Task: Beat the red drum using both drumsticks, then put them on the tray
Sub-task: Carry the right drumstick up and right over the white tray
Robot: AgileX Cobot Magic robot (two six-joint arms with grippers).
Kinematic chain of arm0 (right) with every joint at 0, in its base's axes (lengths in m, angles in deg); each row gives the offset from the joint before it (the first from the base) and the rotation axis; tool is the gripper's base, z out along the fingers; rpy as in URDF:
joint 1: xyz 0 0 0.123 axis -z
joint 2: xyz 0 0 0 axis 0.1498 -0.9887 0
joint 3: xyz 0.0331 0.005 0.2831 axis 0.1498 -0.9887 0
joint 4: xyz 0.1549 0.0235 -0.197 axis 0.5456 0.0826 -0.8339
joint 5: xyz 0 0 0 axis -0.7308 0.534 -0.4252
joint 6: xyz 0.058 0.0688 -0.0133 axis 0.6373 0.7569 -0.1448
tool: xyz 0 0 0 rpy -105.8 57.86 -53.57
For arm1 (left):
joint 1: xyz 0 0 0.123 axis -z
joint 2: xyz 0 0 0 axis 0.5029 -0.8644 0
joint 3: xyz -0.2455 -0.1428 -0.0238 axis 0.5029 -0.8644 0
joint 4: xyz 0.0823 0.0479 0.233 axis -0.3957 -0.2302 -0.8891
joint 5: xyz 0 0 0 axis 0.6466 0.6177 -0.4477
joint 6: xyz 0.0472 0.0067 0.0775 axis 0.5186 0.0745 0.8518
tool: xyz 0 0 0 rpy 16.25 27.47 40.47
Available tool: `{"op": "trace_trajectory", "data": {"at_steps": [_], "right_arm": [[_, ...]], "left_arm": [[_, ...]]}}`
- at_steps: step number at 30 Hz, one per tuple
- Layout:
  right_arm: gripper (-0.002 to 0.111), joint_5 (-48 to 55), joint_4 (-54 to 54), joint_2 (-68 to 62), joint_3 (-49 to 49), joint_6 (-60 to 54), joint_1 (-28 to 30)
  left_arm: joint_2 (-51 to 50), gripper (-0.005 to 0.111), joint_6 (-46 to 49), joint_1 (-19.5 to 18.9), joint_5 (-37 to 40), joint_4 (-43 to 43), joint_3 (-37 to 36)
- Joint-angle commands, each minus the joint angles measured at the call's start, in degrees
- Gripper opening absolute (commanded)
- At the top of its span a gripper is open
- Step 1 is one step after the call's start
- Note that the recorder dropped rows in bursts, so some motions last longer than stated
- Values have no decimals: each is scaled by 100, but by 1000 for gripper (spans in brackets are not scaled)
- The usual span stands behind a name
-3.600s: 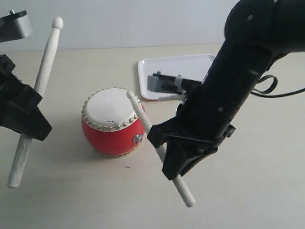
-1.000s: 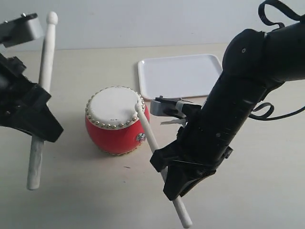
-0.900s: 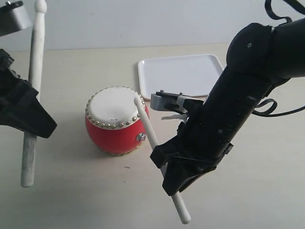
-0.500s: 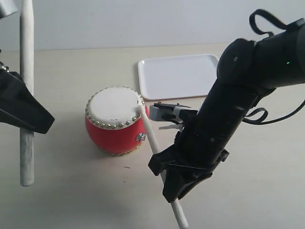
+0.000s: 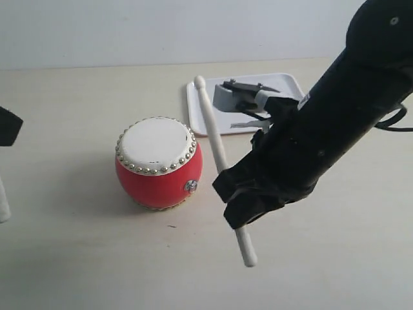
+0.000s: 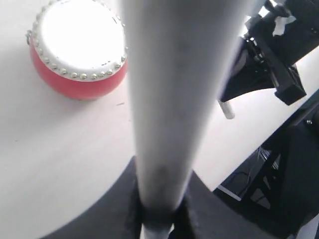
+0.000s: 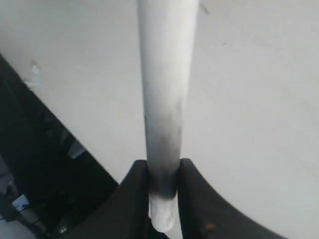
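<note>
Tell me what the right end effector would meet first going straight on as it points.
Probably the bare table near the drum; the right wrist view shows table beyond the drumstick.

Red drum (image 5: 158, 184), cream skin, brass stud ring; white tray (image 5: 195, 116); pale drumsticks (image 5: 217, 152).

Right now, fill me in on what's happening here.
Two robot arms each hold a drumstick. The right hand is shut on the right stick, its tip near the edge of the tray, clear of the drum. The left hand grips the left stick off to the drum's left. Neither stick touches the drum or lies on the tray.
</note>
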Motion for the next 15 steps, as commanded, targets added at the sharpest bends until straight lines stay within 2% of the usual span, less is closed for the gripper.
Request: {"op": "trace_trajectory", "data": {"at_steps": [1, 10, 15], "right_arm": [[0, -91, -1156, 213, 162, 975, 185], [0, 230, -2493, 83, 1225, 1063, 1162], [0, 1342, -3031, -711, 2502, 809, 1433]], "left_arm": [[357, 0, -283, 25, -42, -80, 35], [745, 0, -463, 25, 159, -40, 35], [788, 0, -561, 25, 159, 13, -31]]}}
